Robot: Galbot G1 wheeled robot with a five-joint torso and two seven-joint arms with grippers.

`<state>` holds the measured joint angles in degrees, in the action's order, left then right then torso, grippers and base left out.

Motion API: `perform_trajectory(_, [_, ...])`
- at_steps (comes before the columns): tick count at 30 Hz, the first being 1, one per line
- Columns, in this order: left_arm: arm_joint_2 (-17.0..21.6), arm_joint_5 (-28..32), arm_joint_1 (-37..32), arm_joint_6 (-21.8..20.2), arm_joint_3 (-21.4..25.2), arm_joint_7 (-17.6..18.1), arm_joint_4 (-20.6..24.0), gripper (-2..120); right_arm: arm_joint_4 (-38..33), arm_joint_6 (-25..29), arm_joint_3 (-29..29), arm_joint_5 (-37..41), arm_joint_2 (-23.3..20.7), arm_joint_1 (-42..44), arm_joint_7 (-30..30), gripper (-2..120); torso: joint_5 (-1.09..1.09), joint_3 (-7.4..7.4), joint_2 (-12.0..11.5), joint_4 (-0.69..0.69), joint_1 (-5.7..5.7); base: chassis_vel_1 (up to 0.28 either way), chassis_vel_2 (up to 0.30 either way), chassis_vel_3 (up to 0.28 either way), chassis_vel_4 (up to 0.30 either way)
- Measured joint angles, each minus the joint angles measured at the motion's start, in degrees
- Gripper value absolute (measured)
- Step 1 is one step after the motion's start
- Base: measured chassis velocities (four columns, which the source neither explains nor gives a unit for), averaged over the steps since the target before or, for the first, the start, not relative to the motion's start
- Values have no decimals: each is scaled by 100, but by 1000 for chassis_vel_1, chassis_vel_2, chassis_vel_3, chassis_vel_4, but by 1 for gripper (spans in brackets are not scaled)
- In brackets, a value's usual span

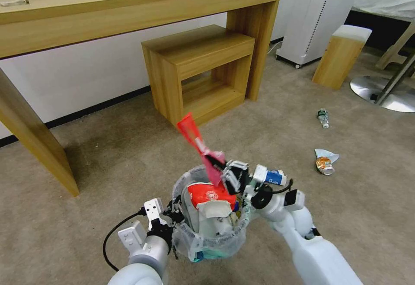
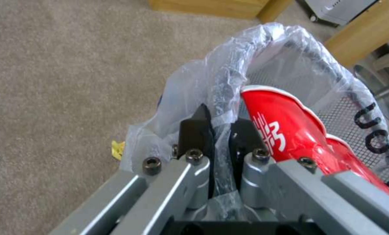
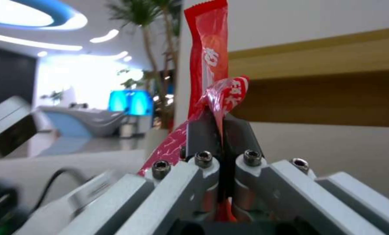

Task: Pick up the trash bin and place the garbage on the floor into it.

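Beige floor (image 1: 108,159) all around, litter left: a small bottle (image 1: 323,118) and a crumpled wrapper (image 1: 325,164) well off beyond the right gripper (image 1: 219,162). That gripper clamps a red packet (image 1: 196,144), poised just above the trash bin (image 1: 210,233). Left gripper (image 2: 218,125) pinches the bin's bagged rim. Risk: the bin is heaped with a red bowl (image 1: 211,194), so the packet could slide off the pile.

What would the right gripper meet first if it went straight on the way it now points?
Probably nothing near: the right gripper, jaws shut on the red packet, points up and away over the bin. Beyond lies the wooden stool, though depth is unclear.
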<state>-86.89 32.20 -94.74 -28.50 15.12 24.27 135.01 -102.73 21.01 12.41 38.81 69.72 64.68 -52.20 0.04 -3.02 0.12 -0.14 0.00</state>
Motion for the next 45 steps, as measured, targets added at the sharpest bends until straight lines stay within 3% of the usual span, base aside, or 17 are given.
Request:
perform_trajectory(20, [62, 38, -155, -18, 36, 1, 196, 3, 214, 77, -423, -562, 133, 247, -838, 0, 1, 0, 0, 0, 0, 0, 0, 0, 0])
perform_trajectory(33, [65, -28, -246, 21, 81, -18, 207, 3, 117, 142, -498, -526, 224, 322, -802, 0, 0, 0, 0, 0, 0, 0, 0, 0, 0])
perform_trajectory(41, [50, -48, -238, 7, 67, -29, 204, 3, 486, 261, -521, -548, 250, 343, -914, 0, 1, 0, 0, 0, 0, 0, 0, 0, 0])
perform_trajectory(45, [51, -46, -229, 5, 75, -29, 204, 3, 535, 262, -550, -538, 257, 329, -912, 8, 1, 0, 0, 1, 0, 0, 0, 0, 0])
